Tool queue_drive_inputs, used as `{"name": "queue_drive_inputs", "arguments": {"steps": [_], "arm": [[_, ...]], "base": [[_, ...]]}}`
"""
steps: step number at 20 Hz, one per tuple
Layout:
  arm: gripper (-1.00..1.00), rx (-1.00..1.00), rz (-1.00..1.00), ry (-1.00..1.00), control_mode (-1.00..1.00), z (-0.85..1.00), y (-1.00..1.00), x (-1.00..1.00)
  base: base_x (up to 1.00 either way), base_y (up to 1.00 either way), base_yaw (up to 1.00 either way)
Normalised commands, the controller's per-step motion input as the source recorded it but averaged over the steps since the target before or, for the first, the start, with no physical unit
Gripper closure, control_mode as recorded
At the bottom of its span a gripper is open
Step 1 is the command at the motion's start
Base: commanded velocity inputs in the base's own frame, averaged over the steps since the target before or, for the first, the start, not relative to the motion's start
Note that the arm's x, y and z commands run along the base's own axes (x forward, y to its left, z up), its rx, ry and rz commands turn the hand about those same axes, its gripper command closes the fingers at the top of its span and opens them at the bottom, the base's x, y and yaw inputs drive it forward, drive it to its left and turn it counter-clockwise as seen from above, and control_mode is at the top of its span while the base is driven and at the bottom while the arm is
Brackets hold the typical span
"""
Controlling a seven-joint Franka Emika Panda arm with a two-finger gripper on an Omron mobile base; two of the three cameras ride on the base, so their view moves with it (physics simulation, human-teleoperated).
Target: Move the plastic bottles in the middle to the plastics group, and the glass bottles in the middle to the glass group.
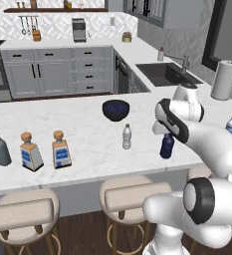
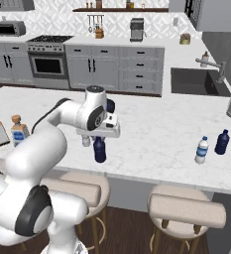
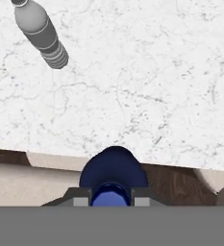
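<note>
Navy-blue slim plastic bottle (image 3: 113, 172) gripped at the cap by the closed claw (image 3: 111, 198), near the white marble worktop (image 1: 87, 139) front edge; clear grey-capped bottle (image 1: 127, 136) standing nearby.

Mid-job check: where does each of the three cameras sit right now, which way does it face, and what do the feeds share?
Left base view: behind the arm's left, looking forward over the counter; arm at lower right.
Right base view: behind the arm's right, same counter; arm at lower left, gripper shut on the navy bottle.
Hand view: on the hand, looking down past the fingertips at the navy bottle's cap.
Shared: all show the navy bottle and the clear bottle.
</note>
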Motion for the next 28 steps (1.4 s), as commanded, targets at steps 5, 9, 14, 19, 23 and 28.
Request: {"name": "queue_drive_inputs", "arguments": {"steps": [5,9,14,19,23,28], "arm": [[1.00,0.00,-0.02,0.00,-1.00,0.17,-0.84,0.28],[1.00,0.00,-0.04,0.00,-1.00,0.31,-0.81,0.33],[1.00,0.00,-0.04,0.00,-1.00,0.07,-0.74,0.31],[1.00,0.00,-0.03,0.00,-1.00,0.00,-0.73,0.12],[1.00,0.00,-0.03,-0.02,-1.00,0.00,-0.64,0.00],[1.00,-0.02,-0.03,-0.06,-1.00,0.00,-0.49,0.00]], "base": [[0.00,0.00,0.00],[0.00,0.00,0.00],[0.00,0.00,0.00],[0.00,0.00,0.00],[0.00,0.00,0.00],[0.00,0.00,0.00]]}}
